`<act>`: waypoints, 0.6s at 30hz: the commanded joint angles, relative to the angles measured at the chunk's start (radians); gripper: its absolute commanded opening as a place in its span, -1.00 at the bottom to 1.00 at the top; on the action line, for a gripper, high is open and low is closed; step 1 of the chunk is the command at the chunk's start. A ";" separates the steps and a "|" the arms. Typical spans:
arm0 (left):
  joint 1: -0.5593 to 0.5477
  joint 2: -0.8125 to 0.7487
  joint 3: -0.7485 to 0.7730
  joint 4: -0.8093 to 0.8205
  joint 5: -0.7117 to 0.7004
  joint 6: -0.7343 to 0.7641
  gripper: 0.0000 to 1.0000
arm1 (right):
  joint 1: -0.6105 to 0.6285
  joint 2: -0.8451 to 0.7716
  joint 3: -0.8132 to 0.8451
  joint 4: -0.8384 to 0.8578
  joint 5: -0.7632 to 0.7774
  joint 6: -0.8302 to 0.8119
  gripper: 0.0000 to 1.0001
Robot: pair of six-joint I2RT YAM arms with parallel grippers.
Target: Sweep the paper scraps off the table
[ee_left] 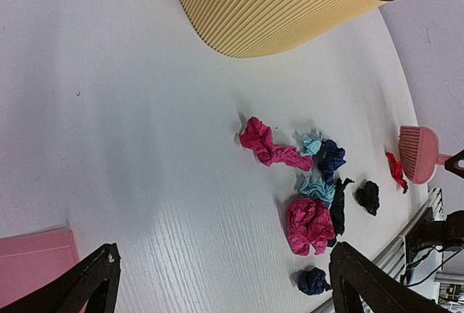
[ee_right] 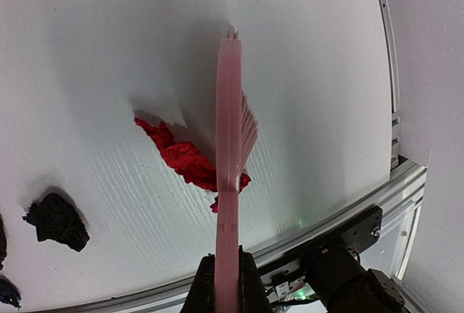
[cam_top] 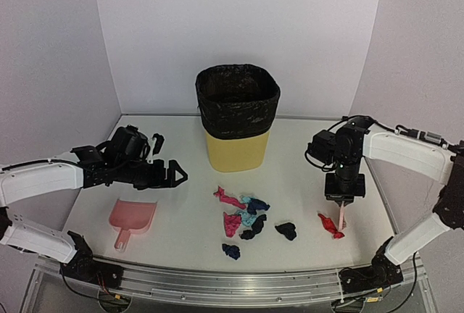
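My two arms share one livery: smooth white shells on the long links, matte black at every joint. The left arm (cam_top: 43, 181) ends in a bulky, rounded black wrist block and a black left tool (cam_top: 177, 172) whose fingers (ee_left: 87, 284) are flat, angular and tapered. The right arm (cam_top: 402, 150) carries a boxier black wrist and a black right tool (cam_top: 344, 198). Thin black cables (cam_top: 338, 122) loop off that wrist. My bases (cam_top: 366, 277) are black too, with thin wires trailing from them.
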 commanded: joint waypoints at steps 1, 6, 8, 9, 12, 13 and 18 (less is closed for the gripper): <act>0.013 0.007 0.031 0.035 0.025 0.027 0.99 | 0.005 0.033 0.083 -0.644 -0.071 -0.028 -1.00; 0.023 -0.016 0.016 0.034 0.023 0.026 0.99 | 0.060 0.107 0.133 -0.553 -0.141 -0.045 -1.00; 0.027 -0.030 0.008 0.031 0.022 0.025 0.99 | 0.088 0.145 0.179 -0.531 -0.155 -0.039 -1.00; 0.028 -0.037 0.006 0.028 0.020 0.026 0.99 | 0.104 0.169 0.198 -0.521 -0.162 -0.037 -1.00; 0.033 -0.052 0.000 0.019 0.014 0.028 0.99 | 0.159 0.237 0.269 -0.494 -0.187 -0.028 -1.00; 0.036 -0.058 -0.002 0.016 0.014 0.028 0.99 | 0.178 0.263 0.297 -0.492 -0.191 -0.021 -1.00; 0.040 -0.090 -0.017 0.003 0.007 0.030 0.99 | 0.249 0.377 0.432 -0.465 -0.212 0.002 -1.00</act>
